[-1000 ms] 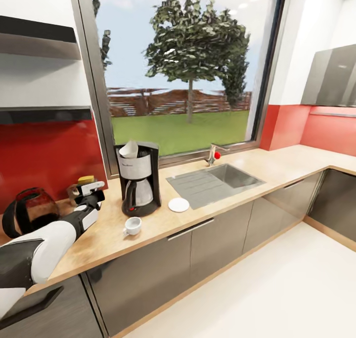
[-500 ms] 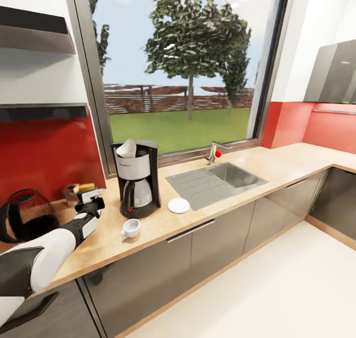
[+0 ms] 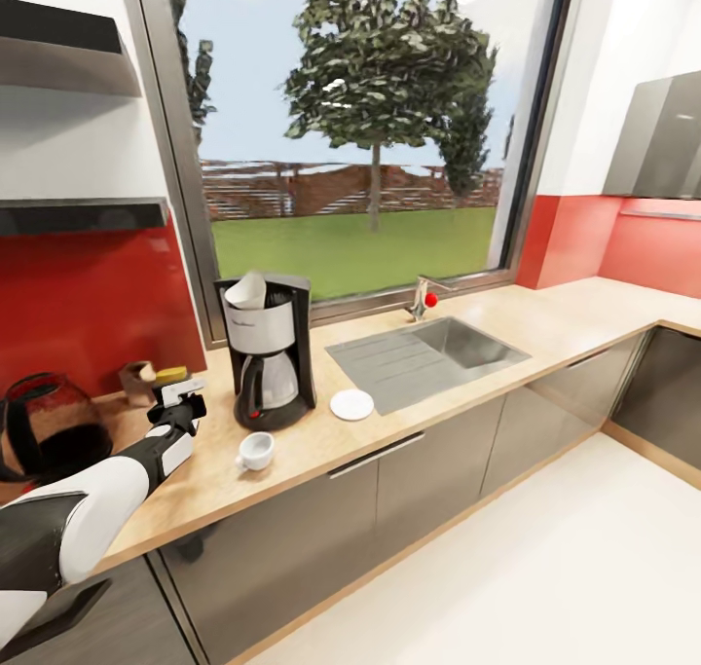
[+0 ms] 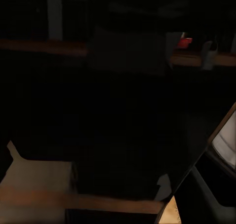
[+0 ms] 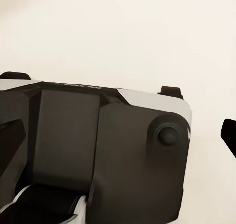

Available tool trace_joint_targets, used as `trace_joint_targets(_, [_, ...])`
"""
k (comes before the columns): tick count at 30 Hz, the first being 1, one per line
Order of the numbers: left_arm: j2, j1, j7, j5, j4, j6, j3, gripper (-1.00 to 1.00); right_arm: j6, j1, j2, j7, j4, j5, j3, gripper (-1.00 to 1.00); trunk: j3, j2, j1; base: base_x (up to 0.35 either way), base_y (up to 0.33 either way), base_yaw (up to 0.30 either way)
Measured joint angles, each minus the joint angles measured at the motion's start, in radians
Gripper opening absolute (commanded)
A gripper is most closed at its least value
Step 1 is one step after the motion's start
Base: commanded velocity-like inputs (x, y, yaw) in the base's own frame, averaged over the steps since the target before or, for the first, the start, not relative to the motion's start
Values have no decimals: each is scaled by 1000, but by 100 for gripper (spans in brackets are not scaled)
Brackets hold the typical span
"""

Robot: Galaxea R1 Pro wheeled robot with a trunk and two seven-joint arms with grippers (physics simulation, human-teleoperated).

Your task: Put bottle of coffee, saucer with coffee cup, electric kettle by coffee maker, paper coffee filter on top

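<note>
Status check, judged from the head view:

- coffee maker (image 3: 266,350) on the table (image 3: 506,326), upright, by the window. OK.
- paper coffee filter (image 3: 247,291) sits on top of the machine, white cone poking out. Looks done.
- bottle of coffee (image 3: 156,377): small item with a yellow top against the red backsplash, left of the machine, near it. Likely the bottle, too small to be sure. If so, not done: still in the left hand.
- electric kettle (image 3: 44,424) on the table at far left, well apart from the machine. Whether that counts as "next to" is doubtful; probably needs moving closer.
- saucer (image 3: 351,404) just right of the machine, bare. coffee cup (image 3: 255,451) stands on the wood in front of the machine, apart from the saucer. Cup-on-saucer not done.

left hand (image 3: 177,400) hovers over the table left of the machine, holding the bottle; the opening looks narrow but can't tell for certain. Left wrist view too dark to help. Right wrist view shows robot body over pale floor; right hand state can't tell.

Materials:
- table: light wood grain, flat, matte.
- machine: black plastic, brushed metal band, glass carafe.
- cup and saucer: white, glossy, ceramic-looking; cup has a small handle.
- kettle: dark rounded glass body, black handle.
</note>
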Motion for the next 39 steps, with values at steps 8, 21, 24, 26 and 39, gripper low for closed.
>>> trace_joint_targets(8, [-1,0,0,0,0,0,0,-100,0,0,0,0,0,-1,0,100,0,0,0,61,0,0])
trace_joint_targets(21, [-3,0,0,2,0,0,0,-100,0,0,0,0,0,0,0,100,-6,0,0,109,0,0])
trace_joint_targets(24, [-3,0,0,2,0,0,0,-100,0,0,0,0,0,-2,0,100,-7,0,0,117,0,0])
trace_joint_targets(26, [-3,0,0,2,0,0,0,-100,0,0,0,0,0,-2,0,100,-7,0,0,233,0,0])
trace_joint_targets(39, [-2,0,0,0,0,0,0,-100,0,0,0,0,0,-2,0,100,-17,0,0,65,0,0])
